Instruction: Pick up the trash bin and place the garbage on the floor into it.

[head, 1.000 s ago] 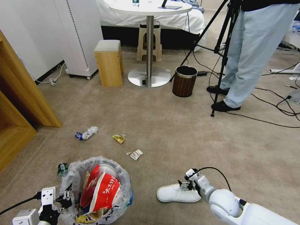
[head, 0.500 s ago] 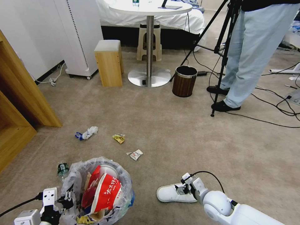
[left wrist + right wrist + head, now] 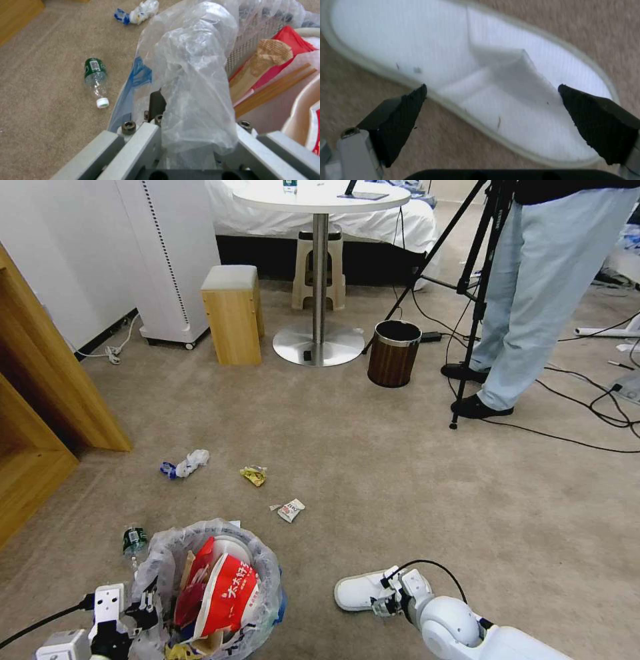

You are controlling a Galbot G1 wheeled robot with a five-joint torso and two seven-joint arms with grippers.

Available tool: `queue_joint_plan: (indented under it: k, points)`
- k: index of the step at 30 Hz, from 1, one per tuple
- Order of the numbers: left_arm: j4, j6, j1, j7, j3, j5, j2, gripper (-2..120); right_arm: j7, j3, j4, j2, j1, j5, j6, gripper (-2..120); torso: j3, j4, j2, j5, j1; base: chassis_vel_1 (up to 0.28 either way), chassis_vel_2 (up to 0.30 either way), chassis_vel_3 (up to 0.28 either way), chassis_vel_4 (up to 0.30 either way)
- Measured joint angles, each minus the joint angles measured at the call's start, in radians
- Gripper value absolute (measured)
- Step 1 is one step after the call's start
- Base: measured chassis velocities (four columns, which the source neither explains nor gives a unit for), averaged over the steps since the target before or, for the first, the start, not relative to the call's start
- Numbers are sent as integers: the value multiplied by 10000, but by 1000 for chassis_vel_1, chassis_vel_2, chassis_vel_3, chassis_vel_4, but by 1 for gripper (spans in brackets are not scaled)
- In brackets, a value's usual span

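The trash bin (image 3: 263, 580), lined with a crinkly plastic bag, holds a red-white paper bowl (image 3: 230, 587) and wooden sticks (image 3: 273, 90). My left gripper (image 3: 143, 610) is shut on its near rim and bag (image 3: 186, 75). A white slipper (image 3: 357, 590) lies on the floor (image 3: 413, 480) at lower right. My right gripper (image 3: 387, 597) hangs open just over it (image 3: 491, 86), its jaws spread across the slipper's (image 3: 420, 45) width. Loose garbage: a plastic bottle (image 3: 133, 540) (image 3: 95, 75), a blue mask with tissue (image 3: 185, 463), a yellow wrapper (image 3: 254, 475) and a red-white wrapper (image 3: 291, 509).
A brown bin with a metal rim (image 3: 393, 352) stands beside the round table's base (image 3: 319, 343). A wooden stool (image 3: 232, 313) and wooden furniture (image 3: 40, 413) are on the left. A tripod (image 3: 477, 307), a standing person and cables (image 3: 573, 437) occupy the right.
My right gripper has dropped lower and closer, down toward the slipper. The left gripper with the bin has sunk slightly. The litter has not moved.
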Motion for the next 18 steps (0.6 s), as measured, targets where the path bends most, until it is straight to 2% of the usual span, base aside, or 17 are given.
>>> queue_joint_plan:
  k: [12, 18]
  points:
    - [148, -136, -24, -13, 101, 282, -124, 1, 537, 125, 463, -374, -250, 135, -114, 100, 0, 1, 0, 0, 0, 0, 0, 0, 0]
    - [166, -230, 17, -7, 115, 457, -247, 1, 1137, 204, 953, -732, -395, 563, -660, 100, -1, 0, 0, -2, 0, 0, 0, 0, 0]
